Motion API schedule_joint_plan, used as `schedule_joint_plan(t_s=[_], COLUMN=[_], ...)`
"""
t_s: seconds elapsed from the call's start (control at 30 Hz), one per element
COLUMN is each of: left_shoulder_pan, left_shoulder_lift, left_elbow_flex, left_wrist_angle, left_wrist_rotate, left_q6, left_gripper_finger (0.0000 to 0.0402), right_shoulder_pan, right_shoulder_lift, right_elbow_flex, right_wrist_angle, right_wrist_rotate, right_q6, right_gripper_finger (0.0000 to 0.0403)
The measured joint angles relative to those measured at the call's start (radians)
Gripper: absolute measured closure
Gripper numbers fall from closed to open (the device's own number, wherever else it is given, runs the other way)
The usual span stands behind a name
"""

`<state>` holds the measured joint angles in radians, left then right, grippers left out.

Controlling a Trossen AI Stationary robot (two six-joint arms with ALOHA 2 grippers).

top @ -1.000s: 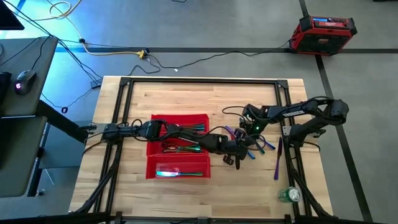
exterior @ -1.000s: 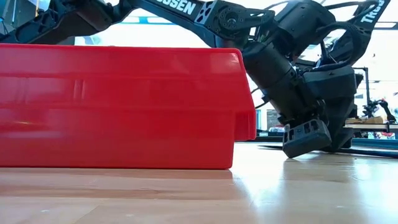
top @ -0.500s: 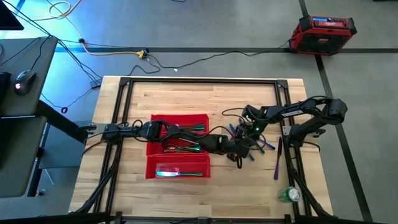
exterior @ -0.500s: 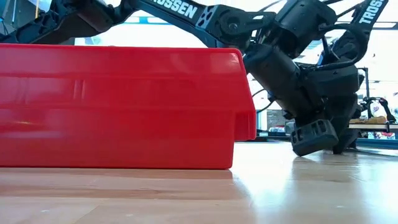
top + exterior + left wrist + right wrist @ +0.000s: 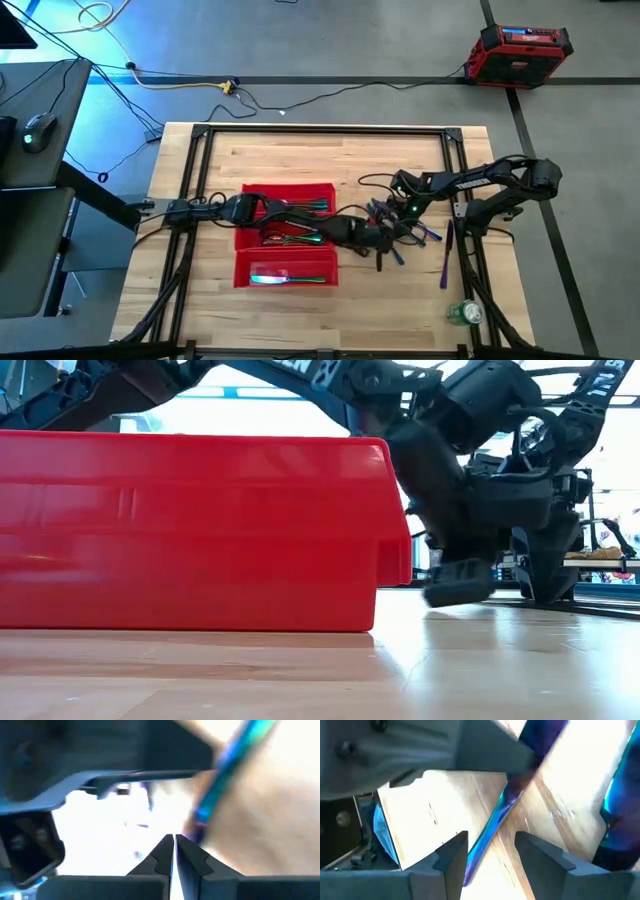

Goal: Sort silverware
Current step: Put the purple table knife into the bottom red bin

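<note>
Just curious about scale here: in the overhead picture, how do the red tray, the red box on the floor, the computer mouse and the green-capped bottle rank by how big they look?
Largest to smallest:
1. Red tray
2. Red box on the floor
3. Green-capped bottle and computer mouse: these look about alike, so I would not rank them.

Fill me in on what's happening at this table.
Two robot arms are sorting silverware. Both hands work at the loose pile of cutlery right of the red tray: the left hand has its fingers closed, the right hand is open over a blue piece. Several pieces already lie in the tray.
</note>
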<state>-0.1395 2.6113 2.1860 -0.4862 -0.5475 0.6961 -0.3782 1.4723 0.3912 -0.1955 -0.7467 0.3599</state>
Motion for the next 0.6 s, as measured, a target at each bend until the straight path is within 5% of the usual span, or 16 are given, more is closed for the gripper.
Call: schedule_joint_plan(t_s=[0.17,0.6], left_shoulder_pan=[0.016,0.078], left_shoulder_lift=[-0.004,0.008], left_elbow_flex=[0.003,0.002], left_wrist_angle=[-0.121,-0.084], left_wrist_rotate=[0.071,0.217], left_q6=[-0.047,-0.082], left_gripper_finger=[0.0402,0.0401], right_shoulder_pan=[0.002,0.027], right_shoulder_lift=[0.002,0.004], right_elbow_flex=[-0.002,-0.006], right_wrist_angle=[0.124,0.211], right_wrist_rotate=[0.060,0.130], right_q6=[0.103,0.209], right_gripper_finger=[0.0238,0.0238])
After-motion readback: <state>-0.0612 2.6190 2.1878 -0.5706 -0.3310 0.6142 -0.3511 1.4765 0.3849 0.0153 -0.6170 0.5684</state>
